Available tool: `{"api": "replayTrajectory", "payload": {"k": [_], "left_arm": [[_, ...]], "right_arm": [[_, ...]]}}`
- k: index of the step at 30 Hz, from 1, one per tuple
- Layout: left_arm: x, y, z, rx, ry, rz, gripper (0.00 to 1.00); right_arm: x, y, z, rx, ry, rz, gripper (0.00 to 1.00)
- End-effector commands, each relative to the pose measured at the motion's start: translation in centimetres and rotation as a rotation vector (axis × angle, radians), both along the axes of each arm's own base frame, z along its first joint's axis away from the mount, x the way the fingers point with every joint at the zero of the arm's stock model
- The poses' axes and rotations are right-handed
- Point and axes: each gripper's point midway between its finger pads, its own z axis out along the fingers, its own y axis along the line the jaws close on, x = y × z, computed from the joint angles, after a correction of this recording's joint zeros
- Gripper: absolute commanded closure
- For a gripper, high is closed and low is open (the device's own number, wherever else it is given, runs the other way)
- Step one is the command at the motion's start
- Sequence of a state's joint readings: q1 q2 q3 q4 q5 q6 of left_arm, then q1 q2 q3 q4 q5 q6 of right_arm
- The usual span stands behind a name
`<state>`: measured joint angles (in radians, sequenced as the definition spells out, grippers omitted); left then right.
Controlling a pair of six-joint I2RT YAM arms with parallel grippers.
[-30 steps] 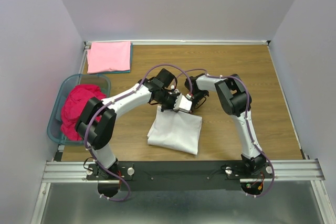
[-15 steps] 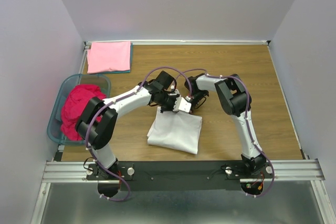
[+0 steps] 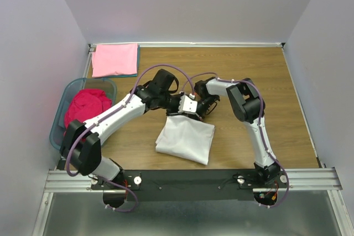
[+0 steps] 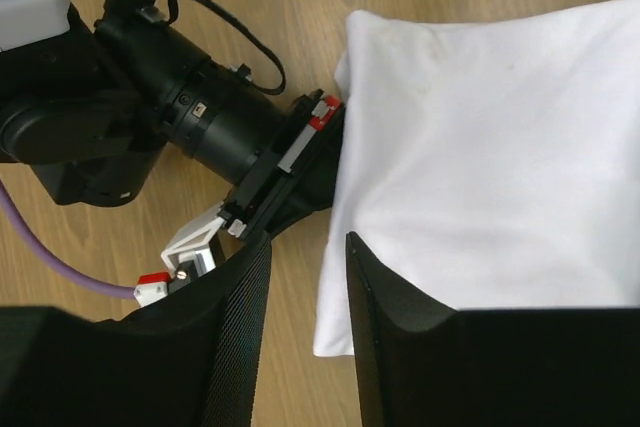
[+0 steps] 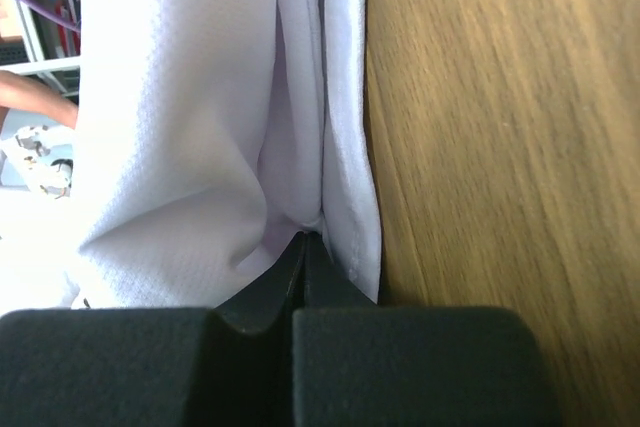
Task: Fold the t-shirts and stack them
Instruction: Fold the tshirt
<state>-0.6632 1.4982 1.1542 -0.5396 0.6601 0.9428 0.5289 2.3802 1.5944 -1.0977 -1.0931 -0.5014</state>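
Observation:
A white t-shirt (image 3: 185, 139) lies folded on the wooden table in front of both arms. My right gripper (image 5: 303, 237) is shut on a fold at the white t-shirt's (image 5: 180, 97) far edge; from above that right gripper (image 3: 194, 114) sits at the edge's middle. Beside it, my left gripper (image 3: 178, 112) hovers over the shirt's far edge. In the left wrist view the left gripper (image 4: 305, 247) is open, with bare wood and a corner of the white t-shirt (image 4: 480, 147) below the gap. A light pink t-shirt (image 3: 114, 59) lies folded at the back left. The magenta-red t-shirt (image 3: 86, 109) is bunched in the basket.
A teal plastic basket (image 3: 60, 122) stands at the left table edge. The right arm's wrist (image 4: 200, 117) lies close beside my left fingers. Bare wood (image 3: 265, 87) stretches to the right of the arms, bounded by white walls.
My left gripper has opened and let go of the white t-shirt's edge, and the left arm's elbow has swung down to the left. The right gripper still pinches the edge.

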Motion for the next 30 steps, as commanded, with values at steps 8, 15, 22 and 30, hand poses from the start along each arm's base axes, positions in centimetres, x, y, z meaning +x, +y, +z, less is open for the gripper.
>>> {"api": "replayTrajectory", "payload": {"k": [8,15,22,30], "left_arm": [[-6.4,3.3,-7.4,0.137,0.345,0.015,0.67],[-6.3,4.1,-11.4,0.231,0.398,0.046,0.69],[-6.5,4.8,-14.1,0.296,0.423,0.031,0.71],[-6.7,4.3,-12.1,0.233,0.399,-0.001,0.64]], "right_arm": [[2.6,-0.7,0.1,-0.125,-0.191,0.033,0.92],[4.1,-0.8,1.1,-0.170,-0.254,0.023,0.90],[5.8,-1.2,1.8,-0.234,-0.333,0.014,0.82],[11.6,-2.8,4.2,-0.286,-0.483,-0.087,0.66]]}}
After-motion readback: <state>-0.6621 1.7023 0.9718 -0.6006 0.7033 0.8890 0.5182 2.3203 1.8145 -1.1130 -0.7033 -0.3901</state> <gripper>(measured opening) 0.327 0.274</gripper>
